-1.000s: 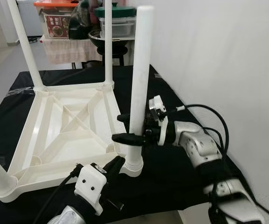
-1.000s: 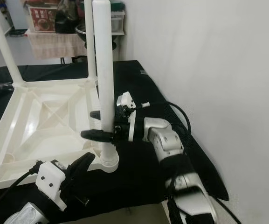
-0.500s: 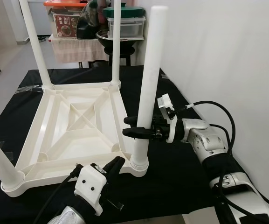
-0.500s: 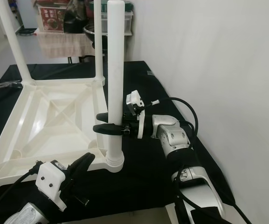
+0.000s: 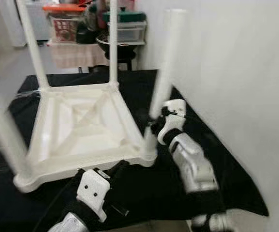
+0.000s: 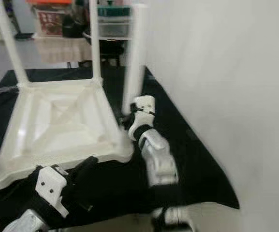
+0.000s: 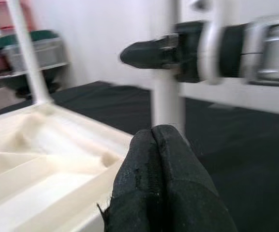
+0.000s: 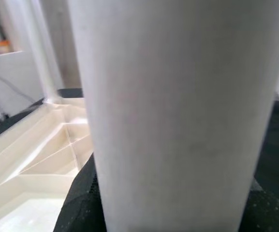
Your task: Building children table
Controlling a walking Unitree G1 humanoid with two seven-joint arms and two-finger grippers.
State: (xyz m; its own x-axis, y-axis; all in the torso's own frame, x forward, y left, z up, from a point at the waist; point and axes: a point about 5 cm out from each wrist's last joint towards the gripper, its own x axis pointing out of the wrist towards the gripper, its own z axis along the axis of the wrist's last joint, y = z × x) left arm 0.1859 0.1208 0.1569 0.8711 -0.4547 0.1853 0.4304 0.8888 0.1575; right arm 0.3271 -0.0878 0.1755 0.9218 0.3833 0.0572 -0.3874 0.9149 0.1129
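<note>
The right gripper (image 5: 154, 126) is clamped on the white leg (image 5: 167, 63) at the near corner of the upside-down table (image 5: 81, 126); the left gripper (image 7: 154, 145), pressed together, waits beside that corner, so turn the leg to screw it in.

A room in a lived-in home, seen with some motion blur. A plain white wall (image 5: 236, 72) runs along the right side, and a black cloth (image 5: 212, 159) covers a work table, and the floor (image 5: 4, 58) shows pale and bare beyond the cloth's far edge. Past that edge stands a small table draped in a light cloth (image 5: 71, 53), crowded with household goods: a clear storage box (image 5: 129, 31) with a green lid, a box (image 5: 64, 21) with an orange lid, and a dark pot (image 5: 117, 46) beside them.
</note>
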